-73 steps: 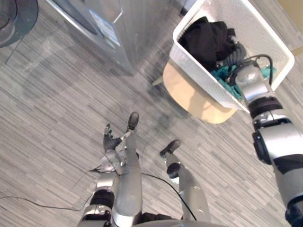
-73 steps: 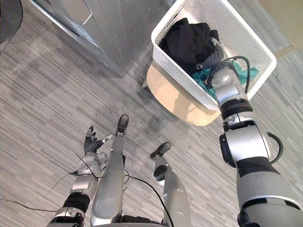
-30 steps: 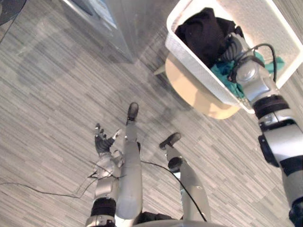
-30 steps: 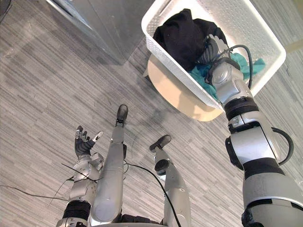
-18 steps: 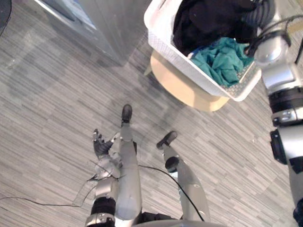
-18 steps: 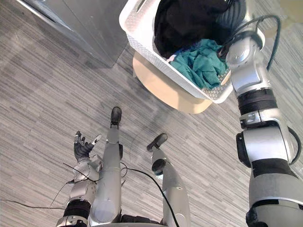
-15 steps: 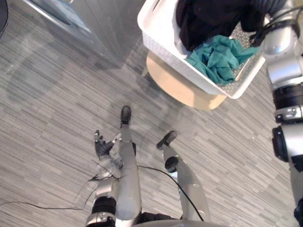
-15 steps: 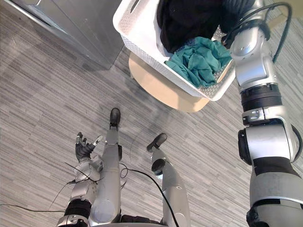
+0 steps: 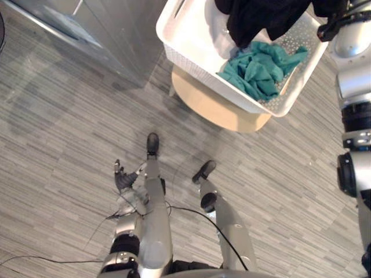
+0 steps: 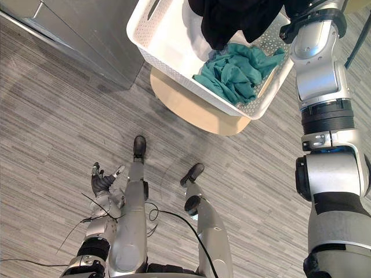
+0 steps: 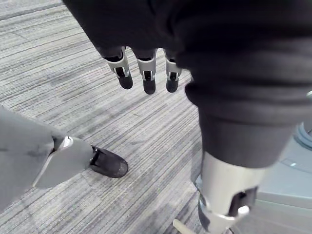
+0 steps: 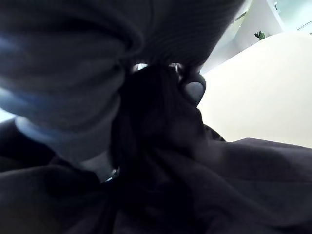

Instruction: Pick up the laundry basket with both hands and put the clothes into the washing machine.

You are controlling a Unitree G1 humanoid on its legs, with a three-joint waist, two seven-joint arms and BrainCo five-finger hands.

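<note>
Right, status from the head cam, biggest first. Washing machine (image 9: 110,35) sits at 11 o'clock. I see grey panels, no door opening from this angle. Laundry basket (image 10: 174,61) is at 12 to 1 o'clock, resting on the round wooden surface (image 10: 191,110), not carried.

The black garment (image 10: 232,17) hangs at 12 o'clock, its lower end dangling over the basket interior. The teal cloth (image 10: 232,69) lies bunched on the basket floor just below it, toward the 5 o'clock corner.

Right hand (image 12: 194,90): its wrist cam shows fingers curled into black fabric, so I read it as clamped on the black garment. Left hand (image 9: 123,180) is down at 7 o'clock, well apart from the basket. Its fingers are straight and it holds nothing.

My read is that we're unloading one-handed: garment grasped and raised, transfer not started. The basket never got a two-hand lift.

Next move needs the hem clear of the basket rim, then a swing toward 11 o'clock. I can't confirm the drum is open, so I'd check that first. The teal cloth needs a second trip. Snag risk: the dangling fabric could drag the teal piece out or catch the rim.
</note>
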